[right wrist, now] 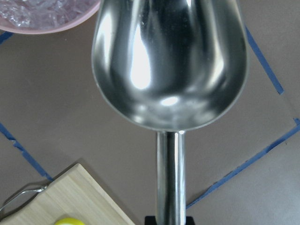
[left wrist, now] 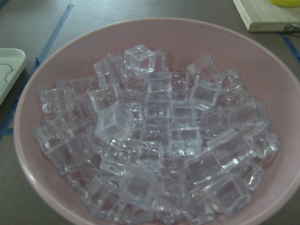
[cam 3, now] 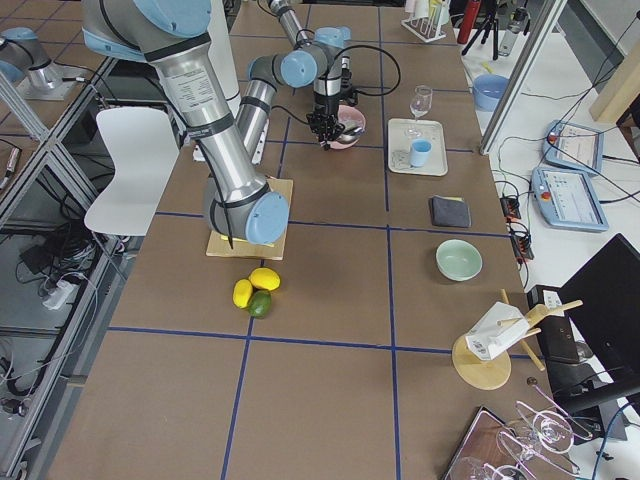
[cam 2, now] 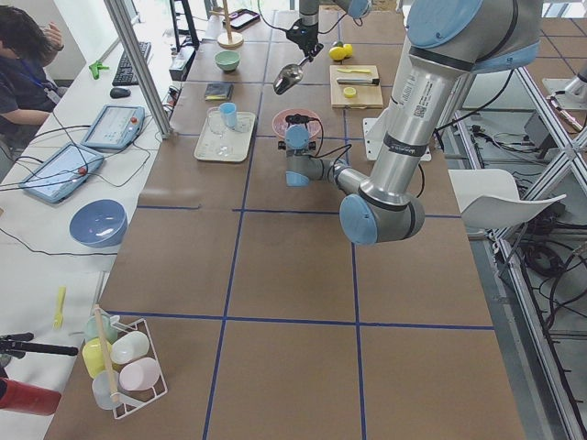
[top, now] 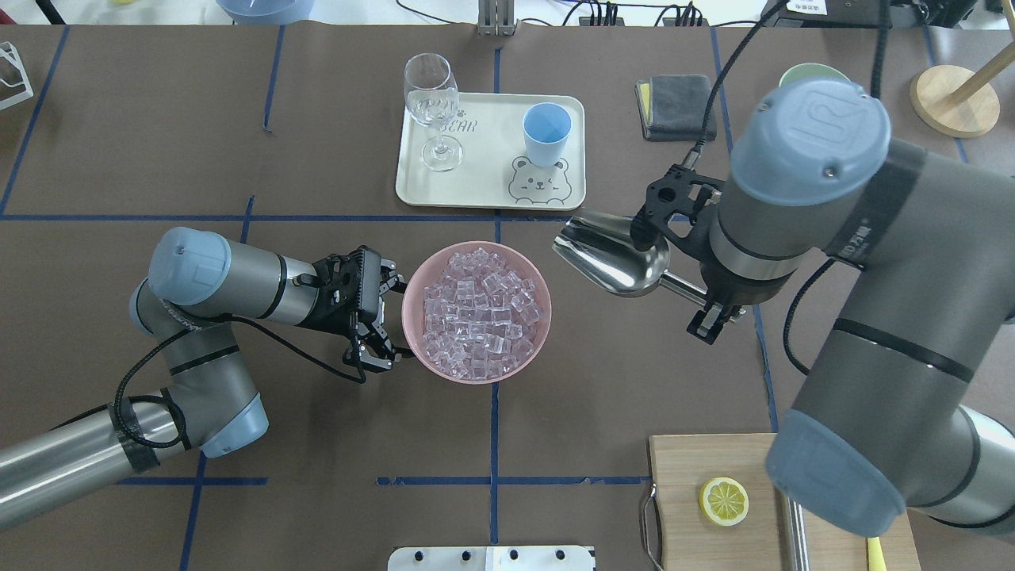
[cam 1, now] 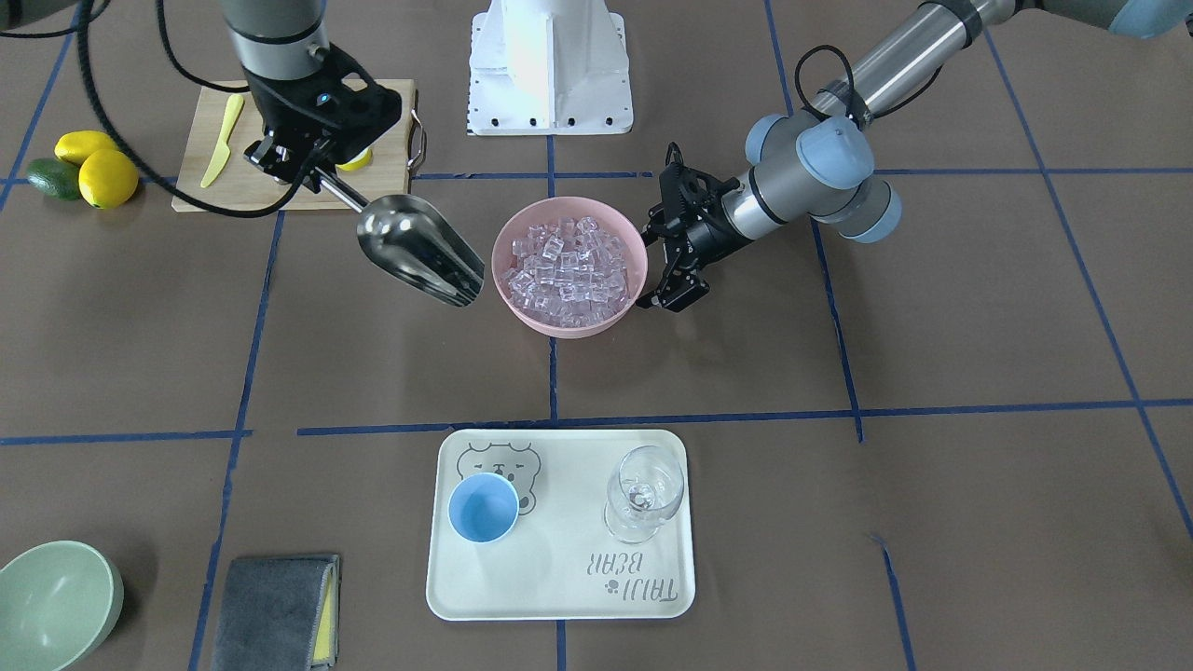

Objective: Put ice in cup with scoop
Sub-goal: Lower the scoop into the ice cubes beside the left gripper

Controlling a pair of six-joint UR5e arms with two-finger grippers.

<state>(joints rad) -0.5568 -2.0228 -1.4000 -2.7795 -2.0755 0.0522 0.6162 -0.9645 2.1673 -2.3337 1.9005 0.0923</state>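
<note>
Bright steel, glassy cubes, dull paper
The scoop (right wrist: 168,61) is polished stainless steel, mirror-smooth, with glare on its trough and handle; the ice (left wrist: 154,136) is clear and glassy with glossy faces; the pink bowl (left wrist: 187,37) looks like smooth satin plastic. The table (cam 1: 932,326) wears matt brown paper lined with blue tape. The cup (cam 1: 483,506) is matt light blue, the tray (cam 1: 503,587) a dull, smooth cream, the wine glass (cam 1: 643,494) thin, clear and shiny. The cutting board (top: 682,476) is pale bare wood, and the folded cloth (cam 1: 270,610) a soft grey pile

The cream tray (cam 1: 559,531) reads "BEAR" after a less clear word, and the right arm's joint cap (top: 825,111) shows "UR"
</note>
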